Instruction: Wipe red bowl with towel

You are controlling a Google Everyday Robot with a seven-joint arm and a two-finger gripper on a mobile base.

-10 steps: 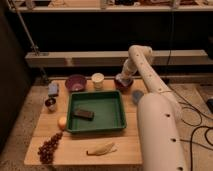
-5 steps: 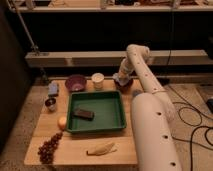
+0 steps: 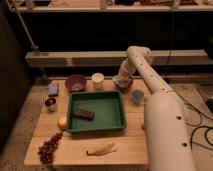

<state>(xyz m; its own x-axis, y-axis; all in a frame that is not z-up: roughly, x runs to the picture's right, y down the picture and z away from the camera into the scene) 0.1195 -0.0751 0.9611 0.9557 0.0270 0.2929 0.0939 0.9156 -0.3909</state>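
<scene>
The red bowl [image 3: 125, 86] sits at the back right of the wooden table [image 3: 130, 142], mostly covered by my gripper. My gripper [image 3: 121, 80] reaches down from the white arm [image 3: 142, 67] into or right onto the bowl. A pale patch at the gripper's tip may be the towel, but I cannot tell it apart from the gripper.
A green tray [image 3: 117, 107] holding a dark block [image 3: 83, 114] lies mid-table. A purple bowl [image 3: 75, 82] and white cup [image 3: 98, 80] stand left of the red bowl, a blue cup [image 3: 137, 96] in front of it. Grapes [image 3: 48, 147], banana [image 3: 101, 148] and orange [image 3: 62, 122] lie in front.
The arm has shifted slightly to the right. The gripper stays at the red bowl with only a small movement.
</scene>
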